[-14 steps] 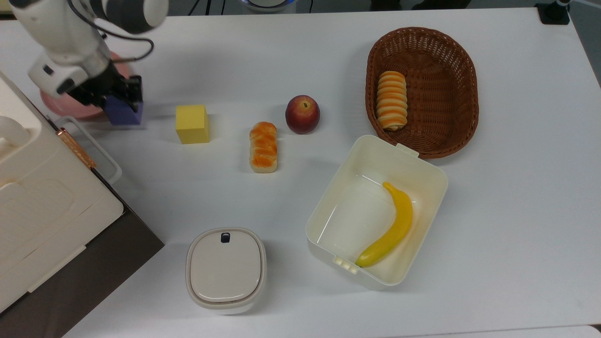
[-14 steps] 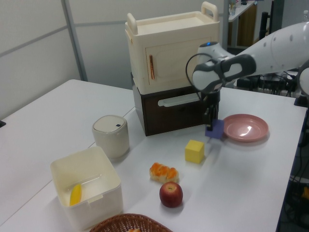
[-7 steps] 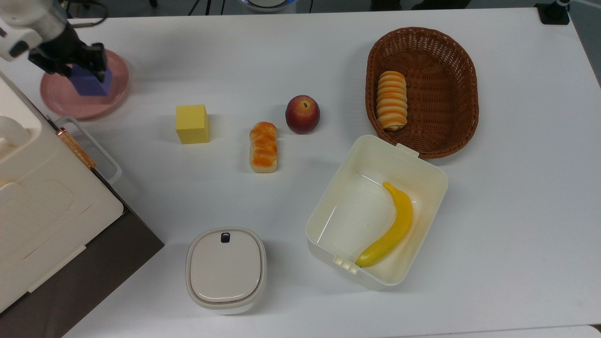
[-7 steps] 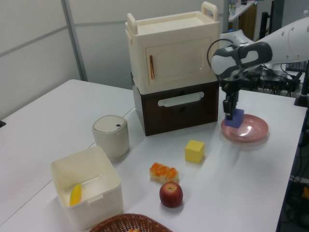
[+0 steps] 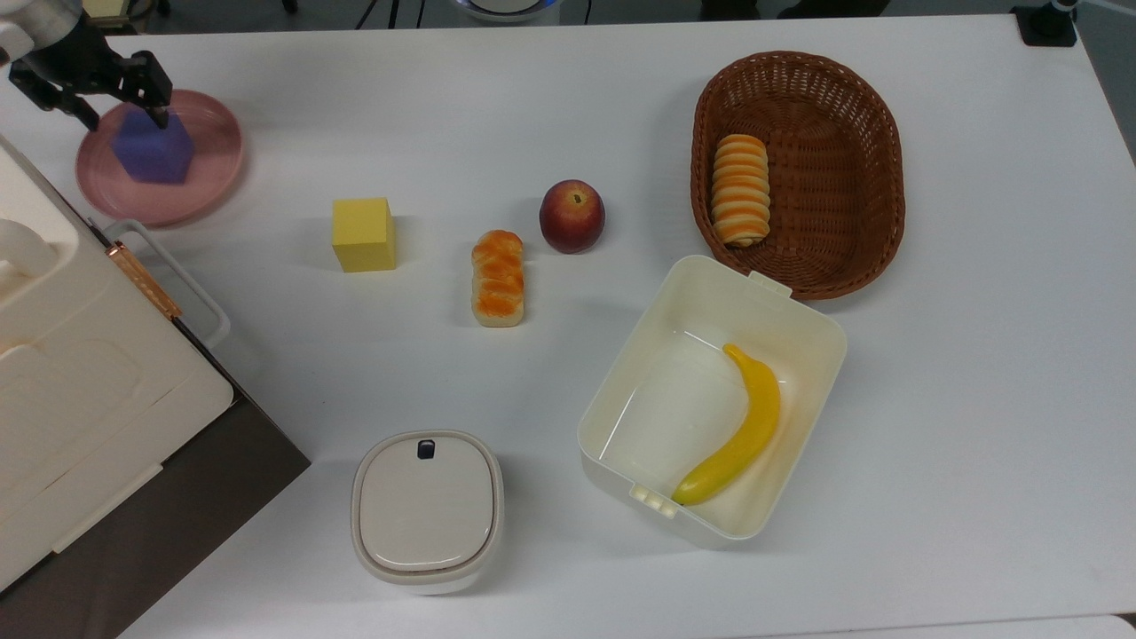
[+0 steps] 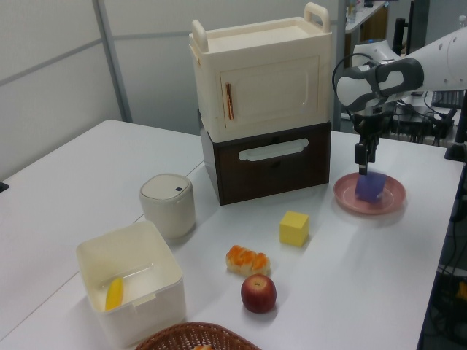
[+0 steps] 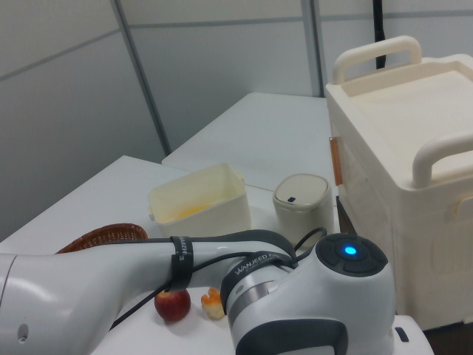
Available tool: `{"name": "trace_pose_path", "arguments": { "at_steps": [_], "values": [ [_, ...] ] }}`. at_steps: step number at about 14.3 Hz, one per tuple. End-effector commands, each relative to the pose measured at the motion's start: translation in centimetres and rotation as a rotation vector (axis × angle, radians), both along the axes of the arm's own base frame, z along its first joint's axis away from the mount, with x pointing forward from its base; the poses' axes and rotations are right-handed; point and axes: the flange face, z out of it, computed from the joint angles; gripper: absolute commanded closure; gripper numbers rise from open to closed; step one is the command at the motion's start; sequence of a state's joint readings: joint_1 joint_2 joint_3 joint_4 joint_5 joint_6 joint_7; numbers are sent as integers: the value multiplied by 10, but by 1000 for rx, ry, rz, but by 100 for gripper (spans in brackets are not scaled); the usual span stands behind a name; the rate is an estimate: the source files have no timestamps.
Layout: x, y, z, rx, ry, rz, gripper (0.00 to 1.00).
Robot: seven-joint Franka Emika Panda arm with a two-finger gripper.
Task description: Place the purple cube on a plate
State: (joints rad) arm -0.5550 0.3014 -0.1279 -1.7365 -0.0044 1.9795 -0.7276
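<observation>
Gripper [image 5: 89, 93] spread open and let go, hanging just above the purple cube [image 5: 153, 153], fingers [image 6: 363, 155] pointing down and clear of its top face in the left view. Directly beneath, cube resting tilted on one corner-edge inside the pink plate [image 5: 217, 151], roughly at its middle. Just beside, toward the top view's lower left, a cream cabinet [image 6: 259, 76] stacked on a dark brown drawer unit [image 6: 266, 164]. Farther out to the top view's right, a yellow cube [image 5: 363, 234], then a small bread loaf [image 5: 498, 278] and a red apple [image 5: 572, 216], each apart from the others on the white table [image 5: 976, 399]. Well away from the gripper, a brown wicker basket [image 5: 852, 160] holding a ridged bread roll [image 5: 741, 189], and just below it in the top view an open cream box [image 5: 657, 319] with a banana [image 5: 738, 435] inside. Toward the top view's bottom, a lidded cream canister [image 5: 427, 511]. In the right view, the arm's white body [image 7: 310, 303] close in front, blue light [image 7: 349, 251] glowing on top.
</observation>
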Motion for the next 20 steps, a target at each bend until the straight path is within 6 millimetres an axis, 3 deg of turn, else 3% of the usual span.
{"name": "trace_pose_path", "arguments": {
  "at_steps": [1, 4, 6, 8, 10, 13, 15, 17, 20],
  "values": [
    [1, 3, 24, -23, -23, 11, 0],
    [12, 26, 46, -21, -40, 4, 0],
    [37, 76, 57, -16, -30, -6, 0],
    [67, 149, 78, -21, -32, -71, 0],
    [84, 207, 90, -25, -43, -73, 0],
    [105, 274, 109, -36, -60, -118, 0],
    [107, 321, 150, -57, -114, -161, 0],
    [106, 362, 172, -75, -119, -178, 0],
    [85, 383, 201, -67, -94, -147, 0]
  ]
}}
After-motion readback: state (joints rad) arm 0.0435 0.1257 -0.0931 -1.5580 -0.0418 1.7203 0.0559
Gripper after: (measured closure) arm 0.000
